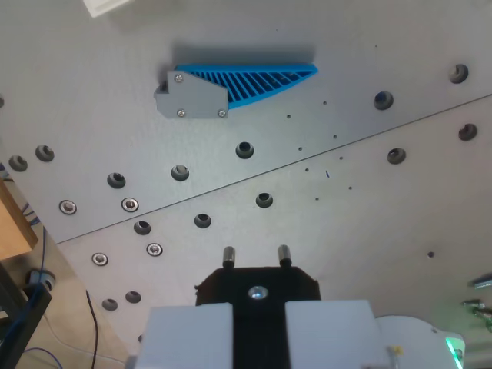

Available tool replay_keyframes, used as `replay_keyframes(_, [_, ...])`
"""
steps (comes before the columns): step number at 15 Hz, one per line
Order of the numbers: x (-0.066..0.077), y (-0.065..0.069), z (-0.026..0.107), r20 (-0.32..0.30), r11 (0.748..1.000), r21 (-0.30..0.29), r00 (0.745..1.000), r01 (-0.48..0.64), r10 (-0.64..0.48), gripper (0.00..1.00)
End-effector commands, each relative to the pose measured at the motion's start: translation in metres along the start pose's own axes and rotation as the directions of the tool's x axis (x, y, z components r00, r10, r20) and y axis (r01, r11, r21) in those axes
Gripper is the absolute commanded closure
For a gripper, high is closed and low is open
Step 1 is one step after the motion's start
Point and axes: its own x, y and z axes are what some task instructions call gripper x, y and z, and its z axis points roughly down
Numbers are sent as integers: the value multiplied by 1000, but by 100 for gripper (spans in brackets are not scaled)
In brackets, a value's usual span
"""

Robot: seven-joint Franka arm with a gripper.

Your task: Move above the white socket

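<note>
Only a corner of a white object [108,6] shows at the top edge, toward the wrist view's left; I cannot tell whether it is the socket. My gripper [258,307] is at the bottom centre, far from that corner. Its two white fingers [188,334] are shut on a black plug [257,286]. The plug's two metal pins [228,255] point toward the grey metal plate [369,207]. The plug hangs over the plate's seam area and touches nothing.
A blue ribbed wedge [257,81] on a grey bracket [192,98] lies on the plate in the upper middle. Several bolt holes dot the plate. A wooden piece [15,227] and cables are at the left edge. A white device with a green light [430,338] sits at the bottom right.
</note>
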Motion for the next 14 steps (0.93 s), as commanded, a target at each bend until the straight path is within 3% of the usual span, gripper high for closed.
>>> replay_keyframes(1, [4, -3, 8, -24, 999, 5, 999, 49, -49, 100])
replay_keyframes(7, [10, -12, 27, -36, 995, 1, 995, 96, -96, 100])
replay_keyframes(14, [21, -26, 59, -47, 985, -5, 984, 172, -172, 100])
